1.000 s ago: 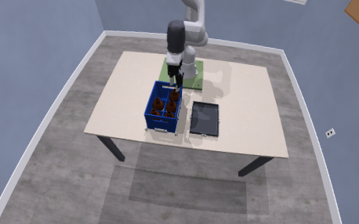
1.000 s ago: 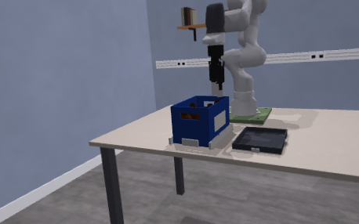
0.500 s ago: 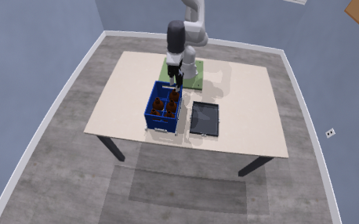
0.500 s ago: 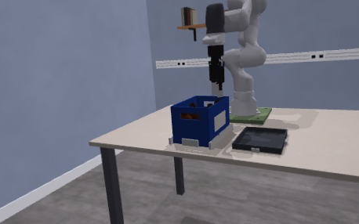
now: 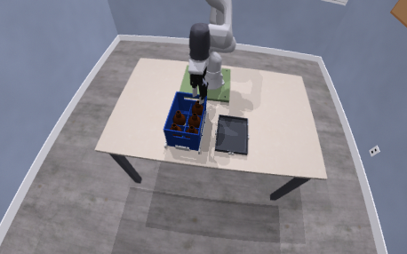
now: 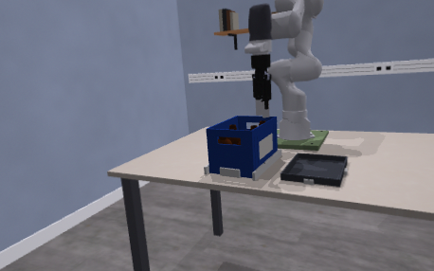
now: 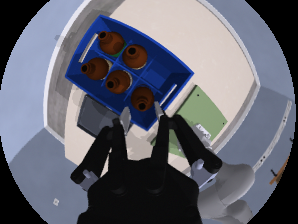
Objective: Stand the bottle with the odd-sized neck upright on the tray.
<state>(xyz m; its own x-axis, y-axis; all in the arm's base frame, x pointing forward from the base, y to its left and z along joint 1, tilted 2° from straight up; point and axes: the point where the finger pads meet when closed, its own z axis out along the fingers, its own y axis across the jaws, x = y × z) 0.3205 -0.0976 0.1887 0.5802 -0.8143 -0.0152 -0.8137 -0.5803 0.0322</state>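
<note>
A blue crate [image 5: 186, 121] stands on the table and holds several brown bottles upright in its compartments. The crate also shows in the side view [image 6: 242, 146] and in the wrist view [image 7: 127, 72]. My gripper [image 5: 199, 95] [image 6: 263, 106] hangs above the crate's corner nearest the robot base, well clear of the rim. Its fingers are partly apart with nothing between them [image 7: 141, 115]. One bottle [image 7: 143, 98] stands right below the fingertips; it also shows in the overhead view [image 5: 197, 107]. The dark tray [image 5: 232, 134] lies empty just right of the crate.
The robot's green base plate [image 5: 206, 84] lies behind the crate. The tray [image 6: 314, 169] sits close beside the crate with a narrow gap. The table edge runs just in front of both.
</note>
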